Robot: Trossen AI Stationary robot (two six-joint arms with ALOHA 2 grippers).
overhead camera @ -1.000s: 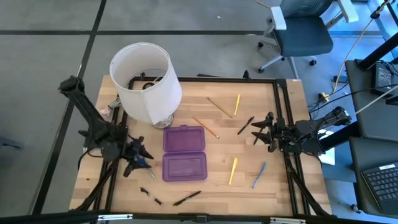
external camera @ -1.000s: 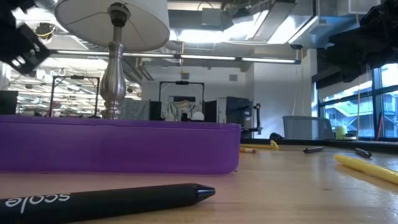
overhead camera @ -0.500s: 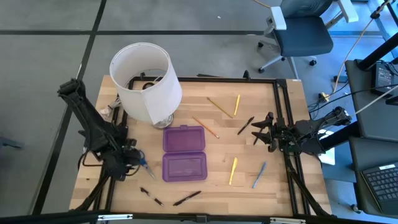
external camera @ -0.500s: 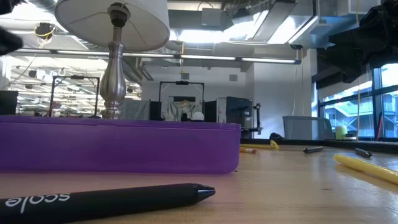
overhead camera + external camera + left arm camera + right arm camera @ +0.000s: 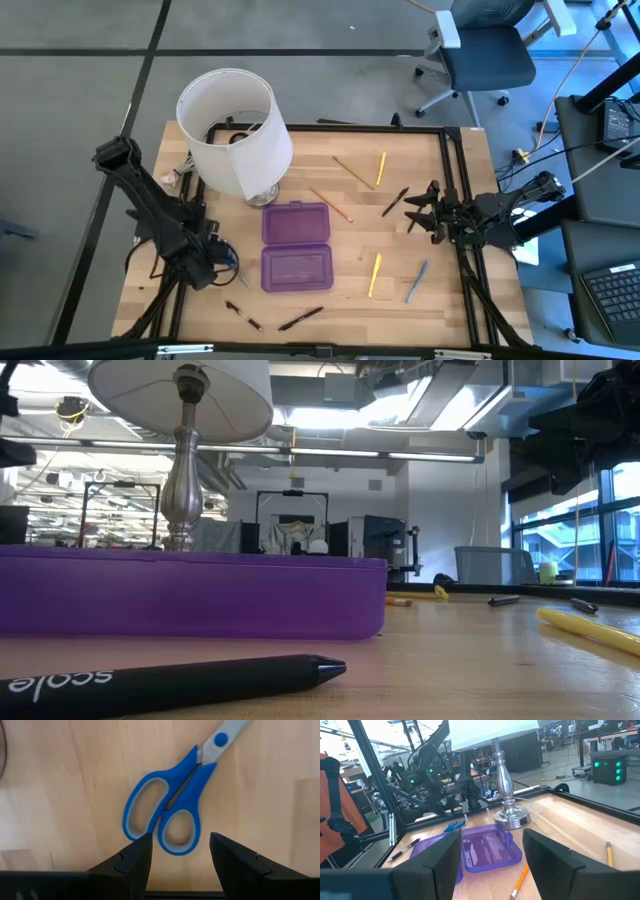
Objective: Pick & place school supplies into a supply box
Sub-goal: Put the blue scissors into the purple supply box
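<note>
1. Over the past second the left gripper (image 5: 215,262) has swung from a slanted reach to a nose-down stance above the blue-handled scissors (image 5: 172,805), at the lower left of the high view; the right arm has not budged.

2. In the left wrist view the left gripper's two dark fingers (image 5: 132,862) stand about half open, empty, with the scissors' handle loops lying flat on the wooden table (image 5: 440,300) just ahead of the gap.

3. To do the pick well, the left gripper should likely centre on the neck of the scissors, where both loops join near the pivot, then descend straight and close across the narrow part; a grab on one loop risks the tool swinging.

4. The purple supply box (image 5: 296,246) lies open just right of the scissors in the high view, lid and tray side by side; which half is the tray is hard to tell from above.

5. The right gripper (image 5: 418,212) waits at the middle right of the high view, fingers apart and empty, near a dark pen (image 5: 394,202).

6. Yellow pencils (image 5: 375,275) and a grey-blue pen (image 5: 416,281) lie still unpacked.
</note>
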